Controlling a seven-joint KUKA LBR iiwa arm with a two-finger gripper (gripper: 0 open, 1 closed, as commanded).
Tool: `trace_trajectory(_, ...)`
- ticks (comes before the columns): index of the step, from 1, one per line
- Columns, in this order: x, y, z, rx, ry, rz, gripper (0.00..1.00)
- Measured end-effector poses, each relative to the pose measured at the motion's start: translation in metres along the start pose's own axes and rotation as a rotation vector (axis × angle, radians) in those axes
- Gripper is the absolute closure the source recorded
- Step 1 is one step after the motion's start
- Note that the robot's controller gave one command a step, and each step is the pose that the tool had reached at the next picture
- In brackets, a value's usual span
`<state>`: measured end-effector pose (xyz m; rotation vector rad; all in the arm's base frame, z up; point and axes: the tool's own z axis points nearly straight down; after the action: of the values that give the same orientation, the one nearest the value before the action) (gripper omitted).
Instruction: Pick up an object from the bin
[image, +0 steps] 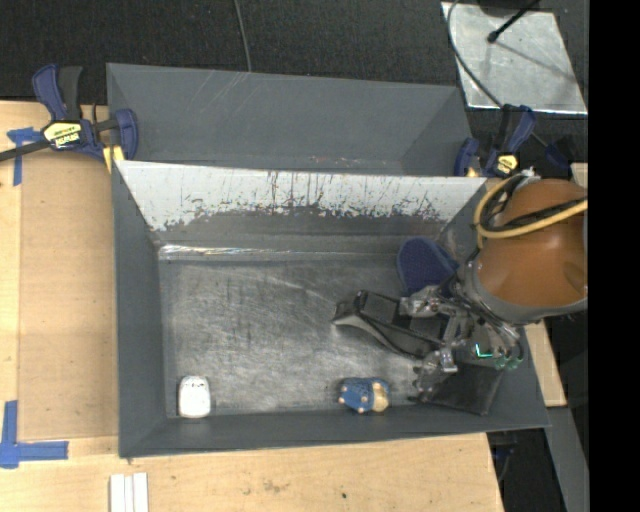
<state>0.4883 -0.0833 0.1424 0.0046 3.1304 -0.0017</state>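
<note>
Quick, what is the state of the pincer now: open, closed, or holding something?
Pincer: cannot be told. It is at the right side of the bin, next to a black angular thing.

Near my gripper (437, 362), a black angular piece (372, 318) lies flat right of centre in the bin (250, 330), and a small blue-and-yellow toy (362, 396) rests against the near wall.

The gripper (437, 362) hangs low at the bin's (135, 330) right end, beside a black angular piece (372, 318). A blue-and-yellow toy (362, 396) lies near it. A white lump (194, 396) sits well apart, front left.
</note>
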Motion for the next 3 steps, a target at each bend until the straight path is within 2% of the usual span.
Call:
trace_trajectory(1,-0.014,0.002,0.017,0.002,0.005,0.077,0.0)
trace_trajectory(2,-0.001,0.016,0.024,0.002,-0.003,0.129,0.0)
trace_trajectory(3,-0.004,0.053,0.028,0.001,-0.002,0.393,0.0)
